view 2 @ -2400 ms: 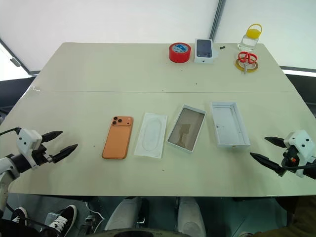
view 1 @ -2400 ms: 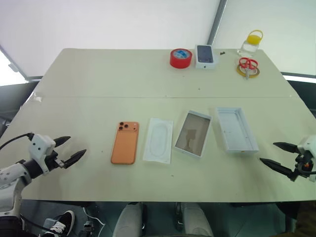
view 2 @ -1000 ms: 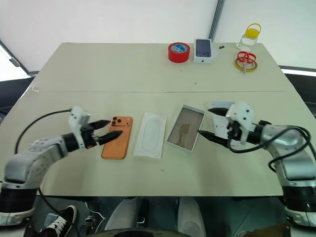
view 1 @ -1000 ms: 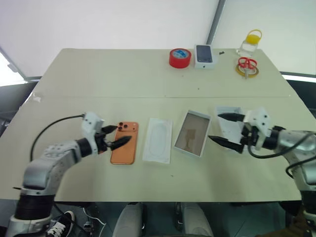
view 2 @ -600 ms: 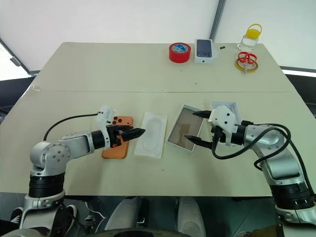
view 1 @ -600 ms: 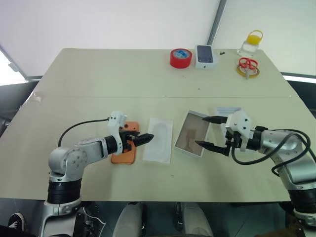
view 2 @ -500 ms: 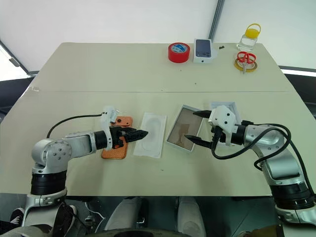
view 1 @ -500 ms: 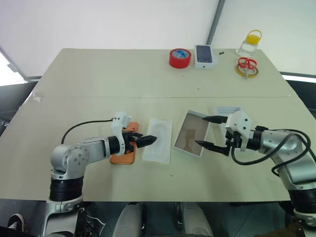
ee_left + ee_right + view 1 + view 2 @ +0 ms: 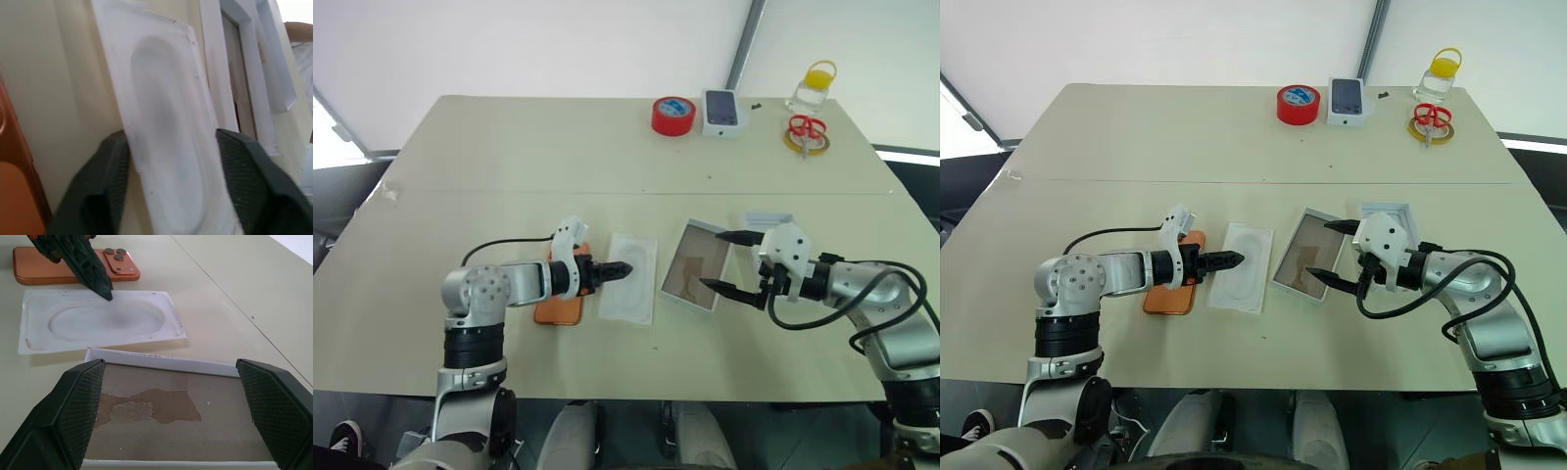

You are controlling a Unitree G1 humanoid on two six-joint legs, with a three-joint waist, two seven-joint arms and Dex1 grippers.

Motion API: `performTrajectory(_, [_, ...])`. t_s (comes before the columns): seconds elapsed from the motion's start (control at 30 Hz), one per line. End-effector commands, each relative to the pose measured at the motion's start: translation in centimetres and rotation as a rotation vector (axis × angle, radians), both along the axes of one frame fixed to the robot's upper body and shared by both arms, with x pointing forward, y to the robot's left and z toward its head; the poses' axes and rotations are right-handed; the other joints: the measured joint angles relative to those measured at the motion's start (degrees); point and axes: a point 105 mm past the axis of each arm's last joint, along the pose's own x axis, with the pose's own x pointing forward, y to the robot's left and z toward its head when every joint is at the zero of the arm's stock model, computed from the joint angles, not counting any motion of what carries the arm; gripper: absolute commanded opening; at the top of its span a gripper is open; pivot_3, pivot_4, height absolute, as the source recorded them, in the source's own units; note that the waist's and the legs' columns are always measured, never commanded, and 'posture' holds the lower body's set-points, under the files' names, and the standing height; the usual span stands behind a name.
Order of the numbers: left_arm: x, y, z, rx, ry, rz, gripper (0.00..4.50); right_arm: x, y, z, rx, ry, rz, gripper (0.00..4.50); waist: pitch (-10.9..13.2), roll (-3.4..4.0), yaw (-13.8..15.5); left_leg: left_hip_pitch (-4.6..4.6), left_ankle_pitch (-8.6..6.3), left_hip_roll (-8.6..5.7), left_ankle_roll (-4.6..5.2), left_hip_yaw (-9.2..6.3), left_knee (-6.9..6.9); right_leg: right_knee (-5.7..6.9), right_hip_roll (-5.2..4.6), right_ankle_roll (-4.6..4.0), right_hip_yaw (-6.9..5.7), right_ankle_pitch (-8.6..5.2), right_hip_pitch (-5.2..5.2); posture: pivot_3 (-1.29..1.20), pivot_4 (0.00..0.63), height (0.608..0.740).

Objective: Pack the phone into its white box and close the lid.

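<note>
White box (image 9: 695,264) empty, left gripper (image 9: 1234,259) closing on insert (image 9: 628,277), right gripper (image 9: 726,262) spread.

Test-bench setup: plain pale table (image 9: 509,147), white backdrop, red tape roll (image 9: 673,115), scissors (image 9: 805,127) laid out.

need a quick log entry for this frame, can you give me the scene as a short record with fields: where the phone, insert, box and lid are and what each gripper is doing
phone: the phone lies flat on the table, camera side up, partly under the left arm
insert: the white insert lies flat between phone and box
box: the white box sits open, nothing inside
lid: the lid lies beyond the right gripper, mostly hidden
left gripper: left gripper has its fingers either side of the insert's left edge
right gripper: right gripper hangs open over the box
far edge: red tape roll, small phone box, scissors
</note>
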Motion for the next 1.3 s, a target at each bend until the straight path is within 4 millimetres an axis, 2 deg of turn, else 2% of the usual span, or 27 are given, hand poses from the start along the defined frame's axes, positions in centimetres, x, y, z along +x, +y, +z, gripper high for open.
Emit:
performTrajectory(0.03, [-0.2, 0.3, -0.9, 0.024, 0.02, 0.013, 0.84, -0.2, 0.1, 0.7, 0.003, -0.04, 0.007, 4.5, 0.0, 0.0, 0.0, 0.0, 0.0, 0.0, 0.0, 0.0, 0.0, 0.0, 0.0, 0.0, 0.0, 0.0, 0.0, 0.0, 0.15, 0.74])
performTrajectory(0.07, [-0.2, 0.4, -0.7, 0.009, 0.02, 0.021, 0.31, -0.3, 0.1, 0.5, 0.0, -0.035, 0.009, 4.5, 0.0, 0.0, 0.0, 0.0, 0.0, 0.0, 0.0, 0.0, 0.0, 0.0, 0.0, 0.0, 0.0, 0.0, 0.0, 0.0, 0.15, 0.74])
performTrajectory(0.1, [-0.1, 0.6, -0.5, 0.002, 0.011, 0.028, 0.03, -0.4, 0.2, 0.4, -0.002, -0.029, 0.013, 4.5, 0.0, -0.01, 0.1, 0.0, 0.0, 0.0, 0.0, 0.0, 0.0, 0.0, -0.01, -0.01, 0.0, 0.0, 0.0, 0.0, 0.15, 0.74])
performTrajectory(0.2, [0.1, 0.6, 0.8, -0.081, -0.005, 0.048, 0.03, -0.9, 0.7, -0.2, 0.0, 0.006, 0.04, 4.5, 0.0, -0.02, 0.0, 0.0, 0.0, 0.0, 0.0, 0.0, 0.0, 0.0, -0.01, -0.05, 0.0, -0.02, 0.0, 0.0, 0.15, 0.74])
performTrajectory(0.37, [1.1, 2.2, 2.2, -0.077, -0.043, 0.13, 0.03, -2.6, 3.1, -1.6, 0.013, 0.088, 0.132, 4.5, 0.0, -0.03, -0.1, 0.0, 0.0, 0.03, 0.0, -0.03, -0.03, 0.01, 0.02, -0.01, -0.01, -0.01, -0.03, 0.0, 0.15, 0.74])
performTrajectory(0.5, [1.7, 3.4, 3.6, -0.085, -0.068, 0.165, 0.03, -2.4, 3.6, -4.3, -0.099, 0.129, 0.139, 4.5, 0.0, -0.04, 0.0, -0.01, 0.04, 0.01, -0.07, -0.03, -0.02, 0.02, 0.02, -0.01, -0.01, 0.0, -0.03, 0.0, 0.15, 0.74])
performTrajectory(0.6, [2.0, 3.8, 4.3, -0.086, -0.087, 0.174, 0.03, -1.7, 3.8, -5.4, -0.148, 0.143, 0.131, 4.5, 0.0, -0.07, 0.0, -0.01, 0.05, -0.01, -0.09, -0.03, -0.02, 0.01, 0.0, -0.01, -0.01, 0.0, -0.03, 0.0, 0.15, 0.74])
performTrajectory(0.7, [2.2, 3.8, 5.2, -0.108, -0.107, 0.177, 0.0, -1.4, 3.2, -6.3, -0.203, 0.193, 0.126, 3.6, 0.0, -0.07, 0.0, -0.02, 0.08, -0.02, -0.14, -0.03, -0.02, 0.0, 0.0, -0.01, -0.01, 0.0, -0.03, 0.0, 0.15, 0.74])
performTrajectory(0.8, [2.6, 4.0, 6.0, -0.134, -0.13, 0.199, 0.0, -1.6, 2.8, -6.4, -0.228, 0.195, 0.149, 2.15, 0.0, -0.08, 0.0, -0.03, 0.1, -0.01, -0.18, -0.06, -0.03, 0.01, 0.0, 0.0, -0.03, 0.01, -0.03, 0.0, 0.15, 0.74])
performTrajectory(0.93, [2.7, 3.4, 6.8, -0.184, -0.13, 0.191, 0.0, -1.7, 4.0, -5.1, -0.161, 0.176, 0.192, 0.05, 0.0, -0.09, -0.1, -0.03, 0.11, -0.01, -0.19, -0.06, -0.03, 0.01, 0.0, 0.0, -0.03, 0.01, -0.03, 0.0, 0.15, 0.74])
performTrajectory(1.03, [2.5, 2.2, 7.1, -0.213, -0.126, 0.167, 0.0, -1.9, 5.0, -4.7, -0.126, 0.164, 0.233, 0.05, 0.0, -0.11, 0.0, -0.03, 0.12, -0.01, -0.2, -0.06, -0.03, 0.01, 0.0, 0.0, -0.04, 0.01, -0.03, 0.0, 0.15, 0.74])
performTrajectory(1.17, [2.0, 0.4, 6.3, -0.228, -0.084, 0.13, 0.0, -1.6, 5.4, -5.4, -0.179, 0.111, 0.263, 0.05, 0.1, -0.14, 0.0, -0.03, 0.13, -0.03, -0.22, -0.05, -0.04, 0.01, 0.0, 0.01, -0.03, 0.02, -0.03, 0.0, 0.15, 0.74])
performTrajectory(1.3, [1.9, -0.6, 6.2, -0.228, -0.079, 0.114, 0.0, -1.3, 6.1, -4.3, -0.14, 0.075, 0.294, 0.05, 0.1, -0.14, -0.1, -0.03, 0.14, -0.03, -0.25, -0.06, -0.04, 0.01, 0.01, 0.01, -0.04, 0.02, -0.03, 0.0, 0.15, 0.74])
